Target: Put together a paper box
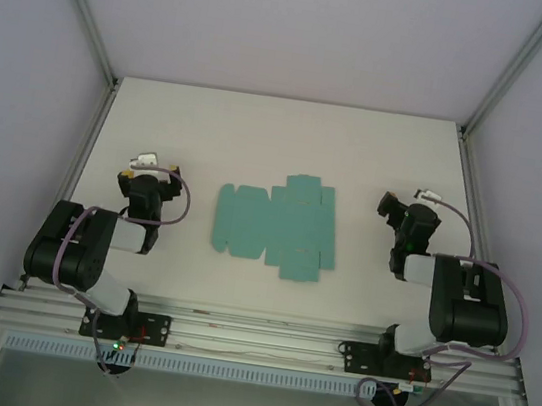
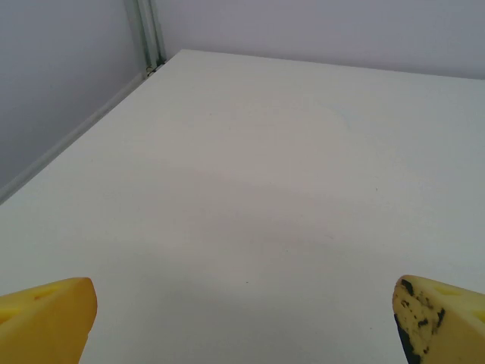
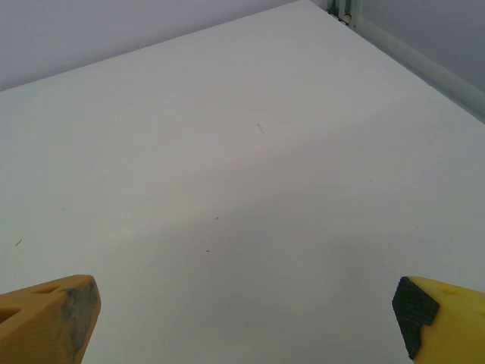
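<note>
The paper box [image 1: 276, 227] is a flat teal-green die-cut sheet with flaps and tabs, lying unfolded on the white table [image 1: 281, 134] in the middle of the top view, between the two arms. My left gripper [image 1: 148, 168] rests well to the left of the sheet, clear of it. My right gripper [image 1: 402, 206] sits to the right of it, also apart. In the left wrist view the yellow fingers [image 2: 45, 318] stand wide apart over bare table. In the right wrist view the yellow fingertips [image 3: 443, 315] are likewise spread with nothing between them.
Grey enclosure walls with metal corner posts [image 1: 87, 5] bound the table on the left, right and back. An aluminium rail [image 1: 252, 337] carrying both arm bases runs along the near edge. The table's left edge [image 2: 68, 140] lies close beside my left gripper.
</note>
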